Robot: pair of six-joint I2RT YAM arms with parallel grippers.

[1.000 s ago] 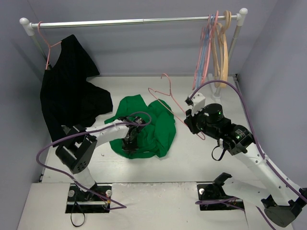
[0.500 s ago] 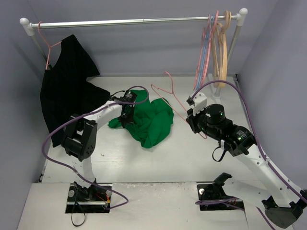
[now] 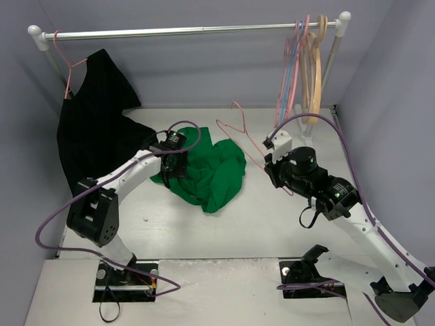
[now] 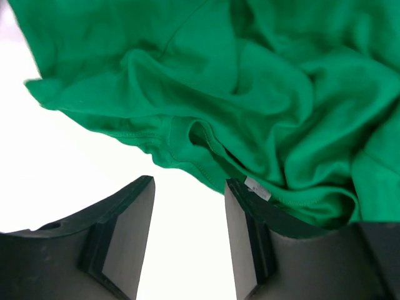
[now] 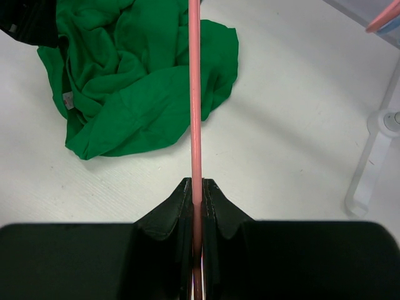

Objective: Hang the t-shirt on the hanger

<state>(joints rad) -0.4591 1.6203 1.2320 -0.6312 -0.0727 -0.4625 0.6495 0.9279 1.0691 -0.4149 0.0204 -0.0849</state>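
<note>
Left wrist view shows the left pincer (image 4: 187, 203) wide open and empty at the edge of the t-shirt (image 4: 250, 94) on the table (image 4: 62, 169), the right pincer (image 5: 195, 190) clamped on the hanger (image 5: 194, 94); likely step: gripping the shirt, so next close on that labelled hem.

It seems a robot laboratory cell: plain grey walls (image 3: 204, 75), white table (image 3: 272, 224), small clothes rail (image 3: 183, 30), bolted robot arms (image 3: 126, 175).
</note>
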